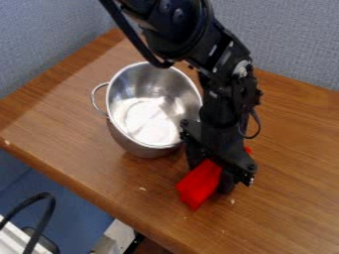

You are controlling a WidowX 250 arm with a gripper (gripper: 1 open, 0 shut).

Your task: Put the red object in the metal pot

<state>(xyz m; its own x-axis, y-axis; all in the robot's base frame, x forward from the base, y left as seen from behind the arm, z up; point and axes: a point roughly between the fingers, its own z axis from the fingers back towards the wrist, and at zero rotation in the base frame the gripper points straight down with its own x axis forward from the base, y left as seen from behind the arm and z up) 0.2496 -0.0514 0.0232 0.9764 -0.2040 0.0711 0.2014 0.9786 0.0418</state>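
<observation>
I am working near the front edge of the brown wooden table (54,114), whose far left end is lying bare. One shiny round steel pot (146,114) with a loop handle is sitting beside one bright red rectangular block (201,185). My black gripper (216,171) is pointing down with its jaws around the block's middle. The block is resting on the table just right of the pot, its long axis running toward the front edge.
</observation>
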